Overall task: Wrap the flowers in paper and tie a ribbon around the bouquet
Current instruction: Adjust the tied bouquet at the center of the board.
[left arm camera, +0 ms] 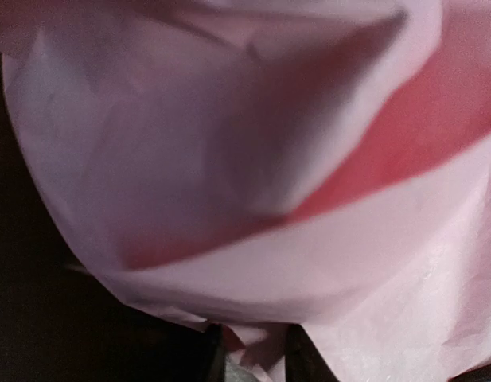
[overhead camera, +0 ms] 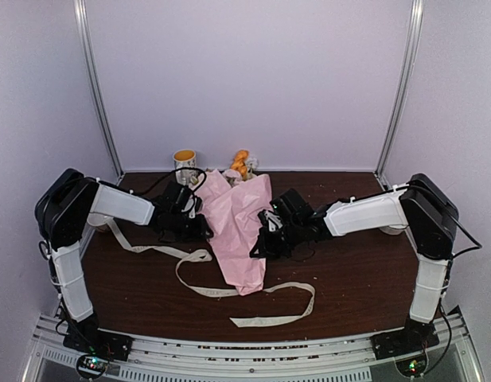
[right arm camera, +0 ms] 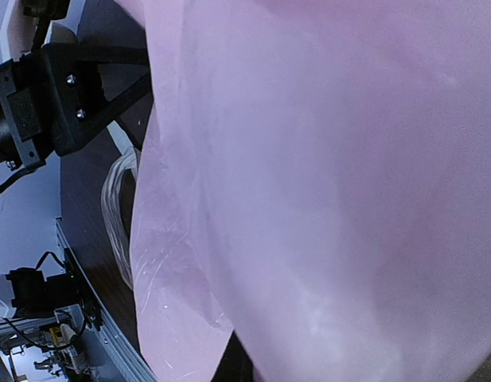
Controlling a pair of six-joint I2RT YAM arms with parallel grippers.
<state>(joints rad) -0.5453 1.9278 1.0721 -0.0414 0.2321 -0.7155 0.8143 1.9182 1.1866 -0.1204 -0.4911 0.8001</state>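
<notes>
The paper [overhead camera: 241, 239] looks limp and tearable, best pinched at its edge; right gripper [overhead camera: 263, 235] clenched there, left gripper [overhead camera: 204, 227] state unclear.

The bouquet [overhead camera: 237, 215] lay mid-desk as a crumpled cone of pale pink paper [overhead camera: 243, 263], with its narrow end pointing near and its wide mouth far. Orange blooms of the flowers [overhead camera: 241, 163] showed at the far end. The cream ribbon [overhead camera: 269, 320] trailed flat over the desk [overhead camera: 356, 270] from the left, looped, reached the cone's near tip, then curled back at the near right.
</notes>
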